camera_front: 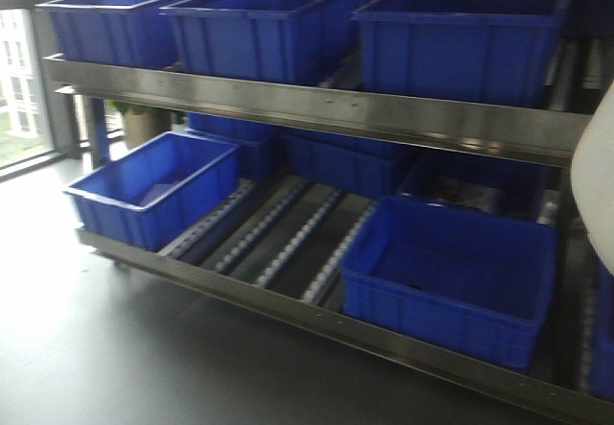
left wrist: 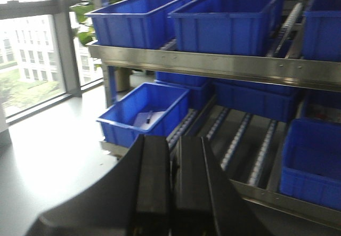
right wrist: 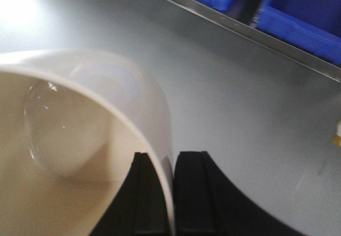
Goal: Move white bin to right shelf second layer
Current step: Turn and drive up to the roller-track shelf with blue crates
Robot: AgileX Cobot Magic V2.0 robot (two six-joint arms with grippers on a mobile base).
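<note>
Right claw (right wrist: 173, 161) pinches the bin (right wrist: 96, 81) by its rim; it looks light, stiff, slippery. Left claw (left wrist: 173, 143) is closed, empty.

From the front, only a pale sliver of the white bin (camera_front: 597, 171) pokes in at the right edge, the rest cut off. Seen from over the right hand (right wrist: 168, 159), the bin spills past the left and bottom edges, and its wall hides the inner faces of that hand's fingers (right wrist: 193, 193). In the low blue crate (left wrist: 144, 113) at the shelf's (left wrist: 213, 64) left end lies something white, too small to make out, and in the right wrist view a yellowish scrap (right wrist: 337, 133) is clipped by the right edge.
</note>
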